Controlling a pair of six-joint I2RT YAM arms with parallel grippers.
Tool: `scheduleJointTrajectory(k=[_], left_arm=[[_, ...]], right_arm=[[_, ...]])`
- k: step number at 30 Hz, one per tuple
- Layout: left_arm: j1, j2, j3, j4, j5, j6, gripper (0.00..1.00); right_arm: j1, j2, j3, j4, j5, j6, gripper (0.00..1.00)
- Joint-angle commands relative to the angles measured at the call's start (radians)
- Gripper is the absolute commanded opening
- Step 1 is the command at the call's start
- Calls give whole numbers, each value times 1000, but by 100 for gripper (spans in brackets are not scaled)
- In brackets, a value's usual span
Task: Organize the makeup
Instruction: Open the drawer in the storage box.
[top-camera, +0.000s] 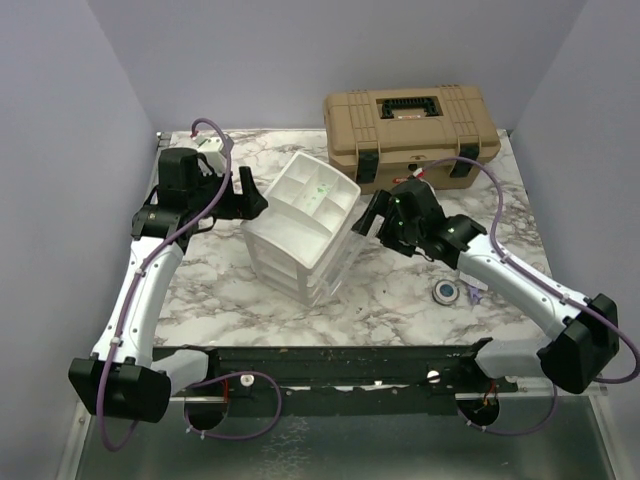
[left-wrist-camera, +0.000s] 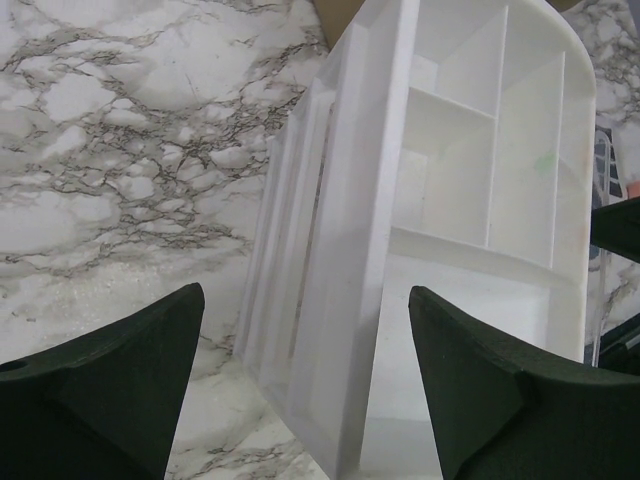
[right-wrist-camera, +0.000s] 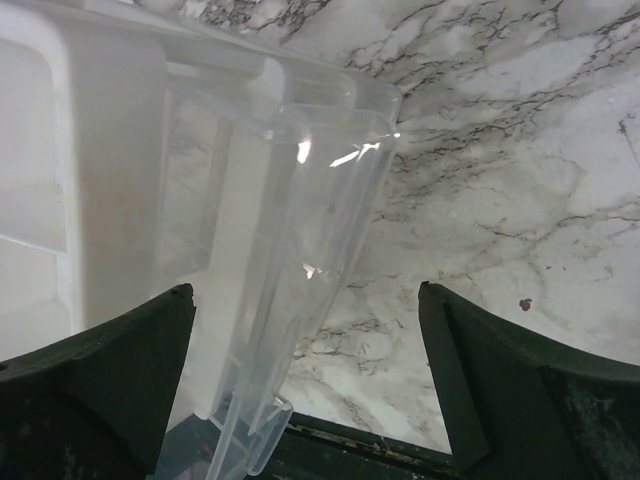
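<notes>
- Marble tabletop (top-camera: 400, 300) is carrying white plastic drawer unit (top-camera: 300, 225).
- Left gripper (top-camera: 252, 197) and right gripper (top-camera: 366, 214) are flanking it, jaws spread wide, empty.
- Round blue-centred compact (top-camera: 446, 291) is lying near-right of it.

Left arm (top-camera: 140, 300) rises along the left edge of the overhead view, left gripper (top-camera: 250, 195) pointing to frame centre; right arm (top-camera: 515, 280) stretches from lower right toward centre, right gripper (top-camera: 366, 214) facing left. Both wrist views show dark fingers (left-wrist-camera: 110, 400) spread wide apart

Purple bit (top-camera: 476, 293) beside the compact (top-camera: 446, 291) is too small to identify; the palette (left-wrist-camera: 606, 172) is cut off at the left wrist view's edge
</notes>
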Motion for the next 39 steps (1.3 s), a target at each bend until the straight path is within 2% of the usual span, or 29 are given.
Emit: scheduleJointTrajectory(k=[1, 4, 11, 18, 25, 31, 35, 39], left_arm=[[-9, -36, -20, -23, 54, 86, 85], [-12, -42, -32, -24, 69, 102, 85], [-16, -48, -59, -27, -48, 125, 84], [-16, -49, -55, -28, -70, 125, 84], [-17, -47, -47, -29, -57, 107, 84], [-17, -47, -12, -38, -37, 98, 85], [-16, -43, 0, -70, -44, 122, 86], [-17, -50, -4, -76, -50, 132, 86]], right_arm=[[54, 79, 105, -136, 70, -44, 100], [82, 136, 171, -240, 143, -74, 100], [107, 152, 178, -392, 251, -76, 100], [106, 63, 152, -313, 212, -163, 100], [107, 54, 168, -313, 195, -171, 100], [106, 87, 186, -267, 296, -120, 100], [106, 133, 224, -315, 353, -103, 100], [107, 107, 252, -315, 318, -159, 100]])
